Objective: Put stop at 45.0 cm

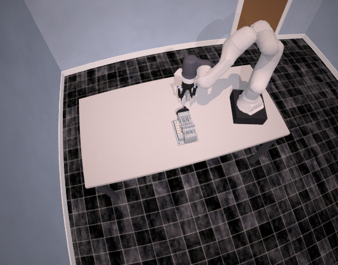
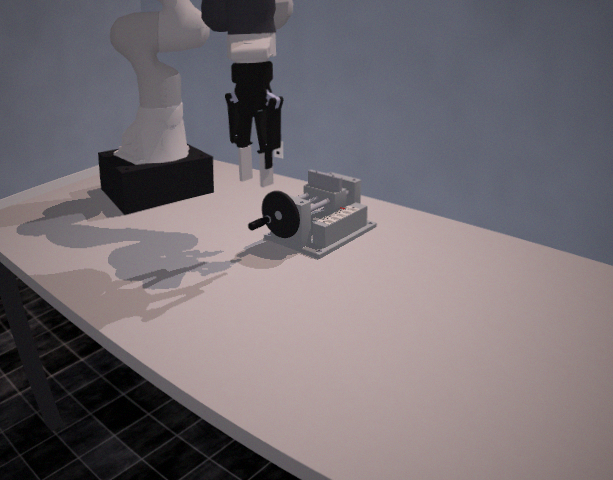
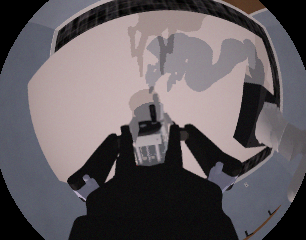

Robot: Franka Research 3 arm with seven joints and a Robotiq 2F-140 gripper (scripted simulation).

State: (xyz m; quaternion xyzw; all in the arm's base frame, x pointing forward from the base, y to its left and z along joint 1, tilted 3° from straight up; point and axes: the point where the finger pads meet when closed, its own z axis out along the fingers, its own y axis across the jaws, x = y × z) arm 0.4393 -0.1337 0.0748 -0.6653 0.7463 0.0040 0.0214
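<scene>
A small grey stop fixture (image 1: 186,131) (image 2: 342,219) (image 3: 151,142) stands on the white table (image 1: 120,142) (image 2: 399,335). It has a scale strip with a red marker (image 2: 342,208) along one side. Its black handwheel (image 1: 182,109) (image 2: 280,213) stands side-on to the robot's base, and the crank handle (image 2: 257,223) sticks out low on the wheel's left side. My gripper (image 1: 187,98) (image 2: 255,178) (image 3: 150,121) hangs above and just behind the handwheel, clear of it. Its fingers point down, partly open, with nothing between them.
The arm's black base block (image 1: 248,114) (image 2: 156,178) sits on the table behind the fixture. The arm arches over from it. A brown door (image 1: 263,11) is in the far wall. The floor has dark tiles.
</scene>
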